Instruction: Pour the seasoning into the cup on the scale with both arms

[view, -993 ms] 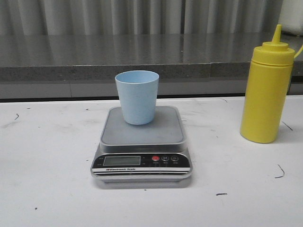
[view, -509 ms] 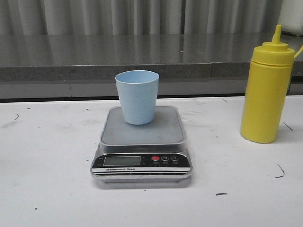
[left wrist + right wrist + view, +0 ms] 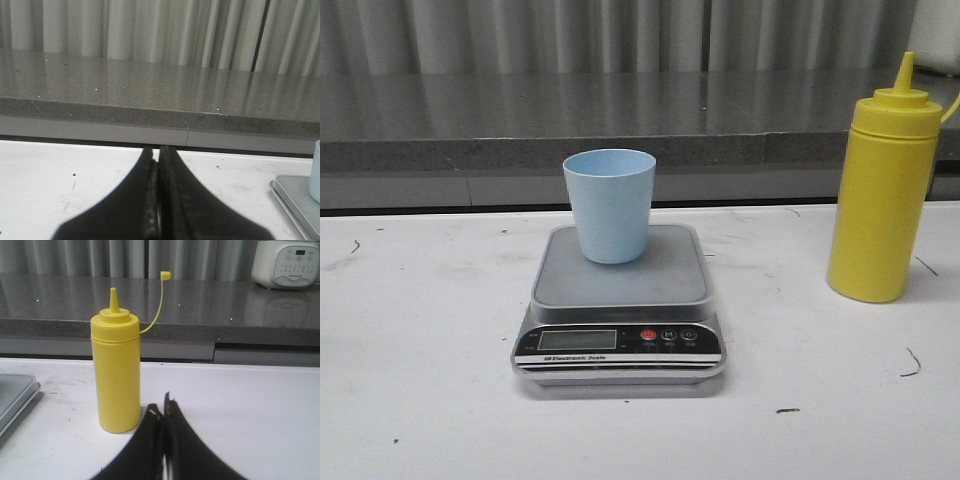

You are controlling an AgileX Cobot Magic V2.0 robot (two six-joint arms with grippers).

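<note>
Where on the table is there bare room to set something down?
Left of the scale the white table lies bare out to the edge of view. A narrower bare strip runs between the scale and the bottle, and another along the front. The cup takes the scale's platform.

A: Where does the front camera sit?
B: Low, facing forward over the worktop [image 3: 420, 330], close to the scale [image 3: 620, 300].
A: And the wrist cameras?
B: Both look forward, low; each catches the scale's edge, the right one the seasoning [image 3: 116, 375].
</note>
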